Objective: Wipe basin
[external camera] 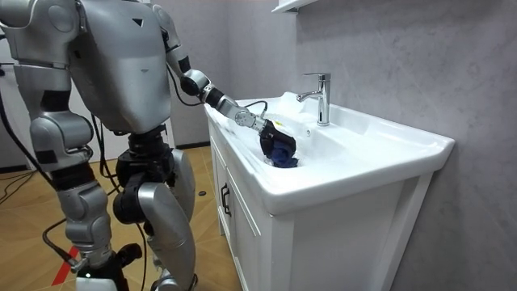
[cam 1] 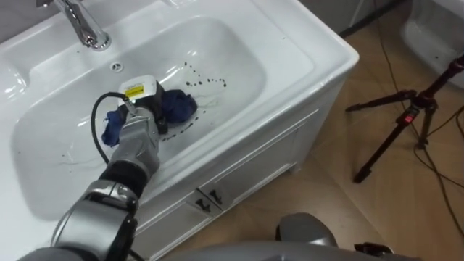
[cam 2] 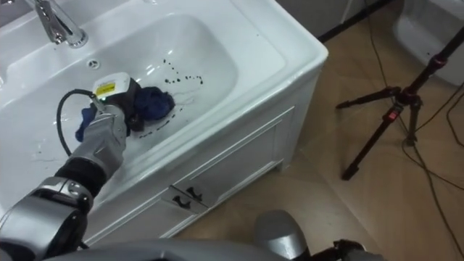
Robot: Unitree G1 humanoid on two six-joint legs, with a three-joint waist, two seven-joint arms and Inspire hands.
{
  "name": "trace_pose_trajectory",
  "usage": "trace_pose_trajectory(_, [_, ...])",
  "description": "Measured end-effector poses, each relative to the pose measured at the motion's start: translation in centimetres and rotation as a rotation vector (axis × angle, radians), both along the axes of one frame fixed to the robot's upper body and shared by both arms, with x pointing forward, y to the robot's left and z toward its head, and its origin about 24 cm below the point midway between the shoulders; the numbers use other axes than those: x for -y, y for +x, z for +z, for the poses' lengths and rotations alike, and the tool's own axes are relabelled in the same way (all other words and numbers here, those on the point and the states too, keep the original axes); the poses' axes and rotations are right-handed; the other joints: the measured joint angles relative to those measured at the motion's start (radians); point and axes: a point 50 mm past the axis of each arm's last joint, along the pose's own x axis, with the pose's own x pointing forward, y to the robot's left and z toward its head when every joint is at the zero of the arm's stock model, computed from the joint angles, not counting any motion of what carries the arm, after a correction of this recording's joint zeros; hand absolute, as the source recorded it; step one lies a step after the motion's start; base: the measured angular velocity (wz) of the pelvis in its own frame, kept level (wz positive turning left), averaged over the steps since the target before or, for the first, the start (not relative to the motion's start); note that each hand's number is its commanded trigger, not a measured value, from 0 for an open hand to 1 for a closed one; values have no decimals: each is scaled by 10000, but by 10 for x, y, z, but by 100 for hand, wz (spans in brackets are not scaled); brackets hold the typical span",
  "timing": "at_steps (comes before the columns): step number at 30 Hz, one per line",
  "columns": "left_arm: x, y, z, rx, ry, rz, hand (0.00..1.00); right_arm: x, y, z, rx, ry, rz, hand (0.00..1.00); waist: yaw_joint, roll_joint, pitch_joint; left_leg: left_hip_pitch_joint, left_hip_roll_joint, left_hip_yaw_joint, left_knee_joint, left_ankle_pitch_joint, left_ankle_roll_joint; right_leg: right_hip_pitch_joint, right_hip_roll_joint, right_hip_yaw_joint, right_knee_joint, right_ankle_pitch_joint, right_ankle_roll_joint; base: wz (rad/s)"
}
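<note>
Left eye view: left robot hand (cam 1: pixel 143 109) clenched on bunched blue cloth (cam 1: pixel 177 105) in basin (cam 1: pixel 290 58). Judged soft, light, probably damp. Best gripped mid-bundle.

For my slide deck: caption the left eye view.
Left hand holds a blue cloth beside dark spots in the basin.

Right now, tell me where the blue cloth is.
In the left eye view the blue cloth lies in the basin under the left hand, just left of the dark spots and below the faucet.
</note>
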Motion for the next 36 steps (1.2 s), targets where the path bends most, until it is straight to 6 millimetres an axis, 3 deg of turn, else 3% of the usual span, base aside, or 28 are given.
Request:
trace_pose_trajectory(4, [4, 8, 5, 350, -529, 222, 100, 0, 0, 0, 0, -172, -25, 0, -68, 19, 9, -147, -7, 70, 18, 13, 22, -199, -9, 11, 8, 47, 3, -2])
trace_pose_trajectory(9, [7, 15, 10, 582, -1915, 1069, 100, -2, -4, -1, -10, -86, -353, 0, -132, 69, 26, -136, -7, 347, 14, 13, 21, -292, 65, 335, 118, 55, 4, -17])
trace_pose_trajectory(20, [1, 21, 15, 1036, -3928, 2330, 100, -2, -40, -3, -597, -49, -629, 0, -529, 38, 70, 97, 43, 752, -23, 10, 19, -256, 219, 704, 204, 99, -37, -10])
trace_pose_trajectory(26, [-7, 21, 14, 1120, -4588, 2971, 100, -2, -49, -4, -730, -20, -750, 0, -593, 71, 77, 237, 41, 915, -235, -46, 27, -265, 342, 940, 236, 175, -17, -13])
trace_pose_trajectory(36, [-1, 41, 38, 1914, -4883, 2644, 100, 0, -58, -2, -795, -83, -804, 0, -676, 158, 15, 240, 43, 1057, -304, -50, 28, -321, 424, 1106, 156, 237, -5, -4])
